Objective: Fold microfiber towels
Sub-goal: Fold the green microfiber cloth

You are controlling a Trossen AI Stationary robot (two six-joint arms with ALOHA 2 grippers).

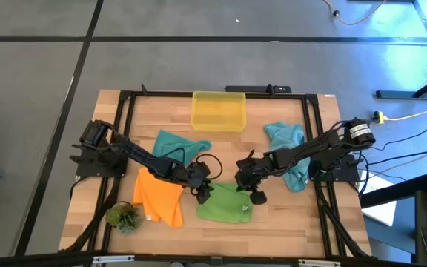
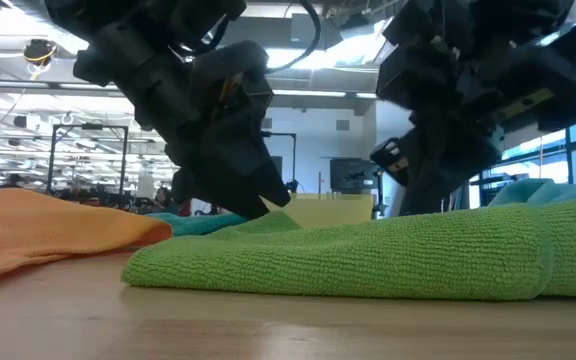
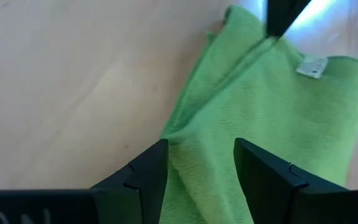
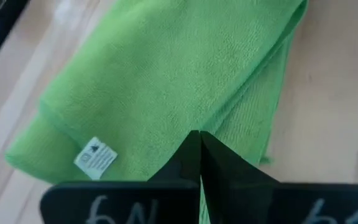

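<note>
The green towel (image 1: 224,205) lies folded flat on the table near the front, and also shows in the low view (image 2: 368,260). My left gripper (image 3: 201,165) is open, pointing down over the towel's left end, one finger on either side of its folded edge (image 3: 179,134). My right gripper (image 4: 197,140) is shut, pointing down at the towel's right part beside the white label (image 4: 95,155). The orange towel (image 1: 160,199) lies crumpled left of the green one. One teal towel (image 1: 178,144) lies behind it, the other (image 1: 288,144) at the right. My left gripper stands close over the green towel's left end; I cannot tell whether its fingers touch the cloth. My right gripper's shut fingertips (image 3: 272,28) meet the towel's top layer along a crease (image 3: 253,53), from above, pointing down. The towel lies flat on the table; I cannot tell whether cloth is between the tips.
The yellow bin (image 1: 218,110) stands at the far middle of the table. The small green plant tuft (image 1: 123,216) sits at the near left corner. Bare wood shows in front of the green towel (image 1: 273,230). A black frame (image 1: 311,148) borders the table.
</note>
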